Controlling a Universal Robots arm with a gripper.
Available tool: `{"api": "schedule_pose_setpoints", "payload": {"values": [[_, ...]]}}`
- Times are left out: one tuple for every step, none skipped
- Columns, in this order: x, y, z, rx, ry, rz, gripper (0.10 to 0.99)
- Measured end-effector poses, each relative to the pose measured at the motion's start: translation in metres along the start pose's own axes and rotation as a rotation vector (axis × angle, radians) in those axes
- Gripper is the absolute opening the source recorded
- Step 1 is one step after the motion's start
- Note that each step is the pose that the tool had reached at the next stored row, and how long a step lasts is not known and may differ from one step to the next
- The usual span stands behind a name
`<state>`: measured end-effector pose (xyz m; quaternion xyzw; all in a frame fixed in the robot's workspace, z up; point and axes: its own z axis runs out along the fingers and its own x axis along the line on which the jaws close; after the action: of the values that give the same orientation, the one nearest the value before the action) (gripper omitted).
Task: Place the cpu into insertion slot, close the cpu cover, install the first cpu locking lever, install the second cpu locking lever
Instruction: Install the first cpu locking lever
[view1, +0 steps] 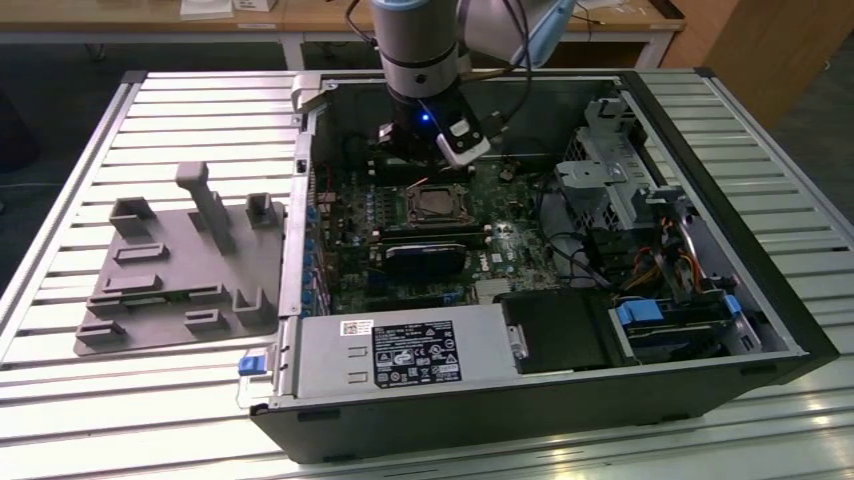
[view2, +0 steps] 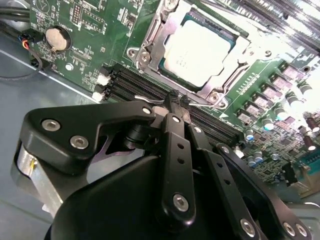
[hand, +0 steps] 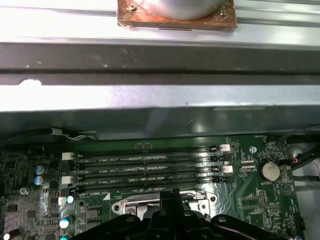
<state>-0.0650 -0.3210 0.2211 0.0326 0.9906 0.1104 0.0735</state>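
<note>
Claw (hand: 170, 199) hides little of cpu cover (hand: 136, 203).

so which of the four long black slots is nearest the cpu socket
The memory slot bordering the insertion slot; the other three lie between it and the case wall.

Slatted metal table (view1: 160, 110) carries open computer case (view1: 561, 410), grey (perhaps plastic) fixture (view1: 160, 290).

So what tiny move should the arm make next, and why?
Probably ease the gripper down a touch, pressing at the near edge of the cover. The cpu already sits in place with the cover lying flat over it, and the shut fingertips are right by what looks like a thin lever. That is only a guess, as the latch itself is hard to make out.
</note>
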Motion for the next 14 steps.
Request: {"api": "schedule_pose_setpoints", "payload": {"values": [[0.0002, 0.0010, 0.0009, 0.000, 0.0000, 0.000, 0.106], [0.0003, 0.0020, 0.0017, 0.000, 0.0000, 0.000, 0.106], [0.0006, 0.0034, 0.0027, 0.000, 0.0000, 0.000, 0.106], [0.0007, 0.0044, 0.0034, 0.000, -0.0001, 0.000, 0.106], [0.0006, 0.0050, 0.0039, 0.000, -0.0002, 0.001, 0.106], [0.0005, 0.0053, 0.0043, 0.000, -0.0002, 0.001, 0.106], [0.0003, 0.0055, 0.0049, 0.000, -0.0004, 0.001, 0.106], [0.0001, 0.0055, 0.0054, 0.000, -0.0006, 0.002, 0.106], [-0.0003, 0.0054, 0.0059, 0.001, -0.0009, 0.004, 0.106], [-0.0008, 0.0054, 0.0064, 0.001, -0.0013, 0.006, 0.106], [-0.0012, 0.0053, 0.0070, 0.001, -0.0017, 0.007, 0.106], [-0.0015, 0.0052, 0.0074, 0.001, -0.0020, 0.009, 0.106], [-0.0015, 0.0052, 0.0075, 0.002, -0.0020, 0.009, 0.106], [-0.0015, 0.0052, 0.0075, 0.002, -0.0020, 0.009, 0.106]]}}
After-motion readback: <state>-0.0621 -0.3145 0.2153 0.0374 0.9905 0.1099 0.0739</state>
